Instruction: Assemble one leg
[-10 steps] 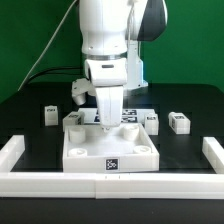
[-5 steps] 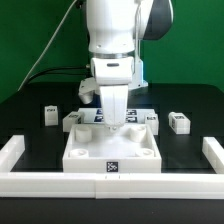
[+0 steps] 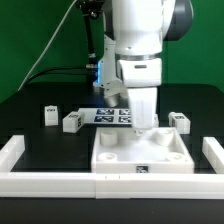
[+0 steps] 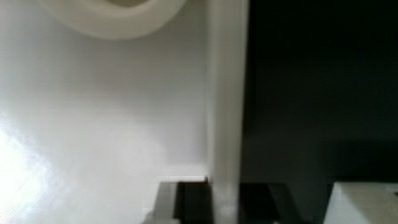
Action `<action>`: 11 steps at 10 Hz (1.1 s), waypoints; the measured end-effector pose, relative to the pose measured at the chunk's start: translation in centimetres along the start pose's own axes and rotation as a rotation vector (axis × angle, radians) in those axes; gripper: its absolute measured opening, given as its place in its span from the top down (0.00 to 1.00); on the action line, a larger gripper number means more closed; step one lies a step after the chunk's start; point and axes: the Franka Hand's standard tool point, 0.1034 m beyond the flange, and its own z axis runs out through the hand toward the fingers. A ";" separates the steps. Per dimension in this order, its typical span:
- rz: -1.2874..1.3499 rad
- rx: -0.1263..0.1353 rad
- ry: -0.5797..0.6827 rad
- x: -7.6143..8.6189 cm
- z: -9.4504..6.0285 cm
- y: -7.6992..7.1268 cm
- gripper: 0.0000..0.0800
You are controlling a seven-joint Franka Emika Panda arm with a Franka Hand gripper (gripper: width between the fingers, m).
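The large white square slab (image 3: 118, 158) with corner holes lies on the black table in the exterior view's right half, against the front rail. My gripper (image 3: 148, 127) stands upright over the slab's back edge and is shut on that edge. In the wrist view the slab (image 4: 107, 120) fills one side, with a round corner hole (image 4: 116, 14). There its thin rim runs down between my gripper's (image 4: 226, 203) dark fingers (image 4: 185, 204). Four small white legs with marker tags lie loose: one leg (image 3: 50, 114) and a second leg (image 3: 72, 122) at the back left, a third leg (image 3: 179, 121) and a fourth leg at the back right.
The marker board (image 3: 110, 116) lies flat behind the slab. Long white border rails run along the front (image 3: 60, 185), the exterior view's left (image 3: 10, 150) and right (image 3: 213, 150). A green wall stands behind the table.
My gripper has moved to the exterior view's right and taken the slab with it, by about a seventh of the picture's width. The legs at the back left have not moved.
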 end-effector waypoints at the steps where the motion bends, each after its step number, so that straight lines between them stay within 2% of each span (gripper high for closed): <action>1: -0.013 -0.004 0.006 0.8 0.2 0.8 0.93; 3: -0.005 -0.016 0.015 2.0 0.2 1.8 0.93; 6: 0.063 -0.022 0.018 3.6 0.2 2.3 0.93; 10: 0.066 -0.016 0.016 3.5 0.2 2.3 0.93; 11: 0.066 -0.016 0.016 3.5 0.2 2.3 0.71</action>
